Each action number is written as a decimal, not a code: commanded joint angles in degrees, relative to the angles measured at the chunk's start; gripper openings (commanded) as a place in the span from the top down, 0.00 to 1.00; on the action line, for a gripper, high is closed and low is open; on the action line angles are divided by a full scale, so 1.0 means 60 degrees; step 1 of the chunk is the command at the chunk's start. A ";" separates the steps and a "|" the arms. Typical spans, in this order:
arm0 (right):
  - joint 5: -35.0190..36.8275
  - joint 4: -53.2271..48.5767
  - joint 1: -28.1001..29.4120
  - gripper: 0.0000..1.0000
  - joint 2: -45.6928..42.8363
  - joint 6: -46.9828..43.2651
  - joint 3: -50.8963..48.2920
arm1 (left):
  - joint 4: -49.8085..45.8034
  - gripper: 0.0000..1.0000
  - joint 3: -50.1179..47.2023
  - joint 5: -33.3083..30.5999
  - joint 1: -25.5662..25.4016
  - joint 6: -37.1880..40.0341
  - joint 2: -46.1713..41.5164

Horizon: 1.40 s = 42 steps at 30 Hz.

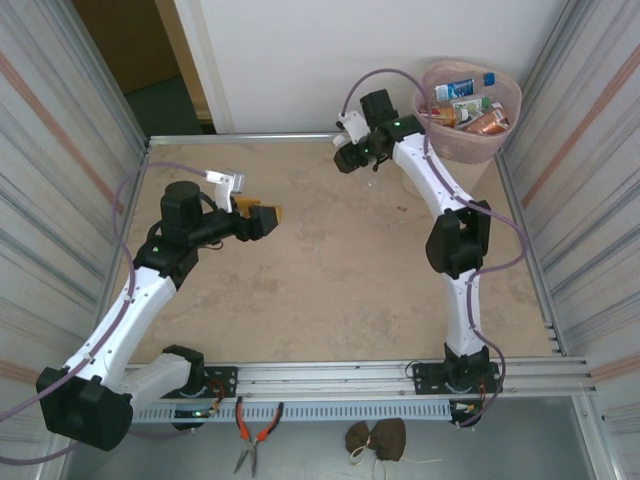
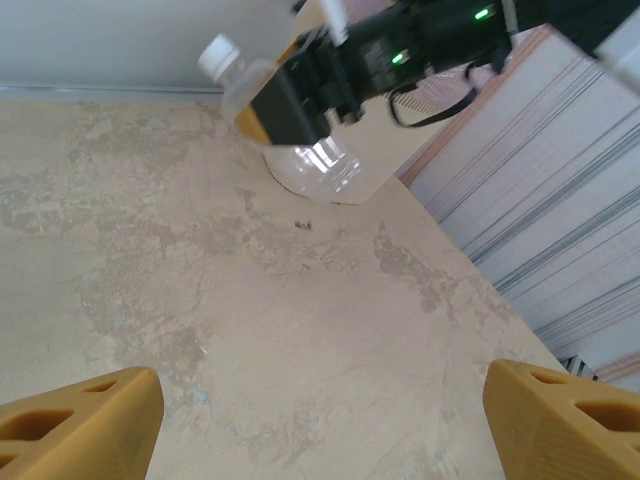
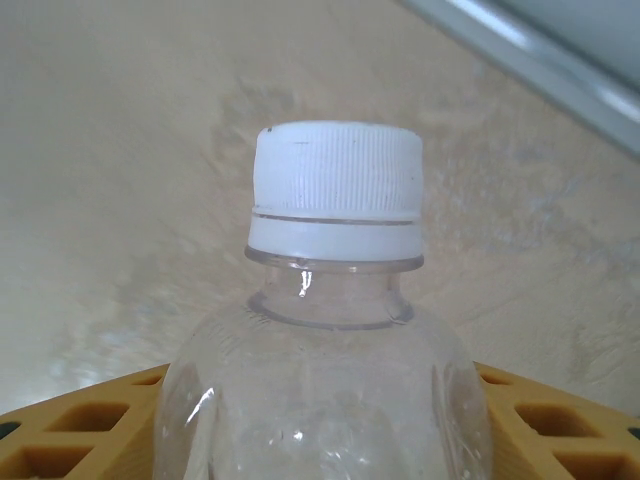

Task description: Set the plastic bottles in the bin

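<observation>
My right gripper (image 2: 290,105) clamps one clear white-capped bottle (image 3: 330,370), base cut off, near the far-corner bin (image 1: 470,150) holding at least three half-hidden bottles (image 1: 468,105); left gripper (image 2: 320,420) gapes wide, empty.

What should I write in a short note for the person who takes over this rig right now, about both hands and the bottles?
The left hand is open and holds nothing, above the left part of the table.
The right hand is shut on a clear bottle with a white cap, at the far side, just left of the bin.
Done: several bottles lie in the bin.
Left: carry the held bottle over the bin and release it.
</observation>
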 commanded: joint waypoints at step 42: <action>0.6712 0.1804 -0.3074 0.52 -0.0768 1.3642 0.1505 | 0.0790 0.16 -0.0749 0.0064 0.0069 -0.0285 -0.0293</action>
